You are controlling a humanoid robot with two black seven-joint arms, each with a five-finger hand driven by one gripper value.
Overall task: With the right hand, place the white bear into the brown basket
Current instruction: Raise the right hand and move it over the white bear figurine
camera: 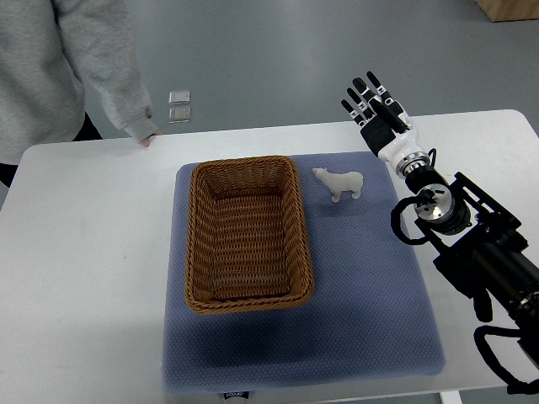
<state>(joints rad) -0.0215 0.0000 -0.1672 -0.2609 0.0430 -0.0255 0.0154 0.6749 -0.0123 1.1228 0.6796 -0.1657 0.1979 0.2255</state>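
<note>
While a person in a grey sleeve stands at the far left corner of the white table, fingertips resting on its edge, nothing of my left arm shows at all. Moving rightward, the brown basket sits empty on the blue mat, long side running away from me. Just beside its far right corner stands the white bear, upright on the mat, snout turned toward the basket, touching neither the wicker nor me. Farther right, my right hand hovers past the mat's far corner, fingers stretched out straight and holding nothing, near the bear but clearly apart from it.

So I judge the task is at its reach stage: no grasp made yet. Next I need to swing the hand left and toward myself, bring it down over the bear's back, and close the fingers around its body before lifting it over the rim. The bear is small and the basket wall close, so the fingers should come from above.
</note>
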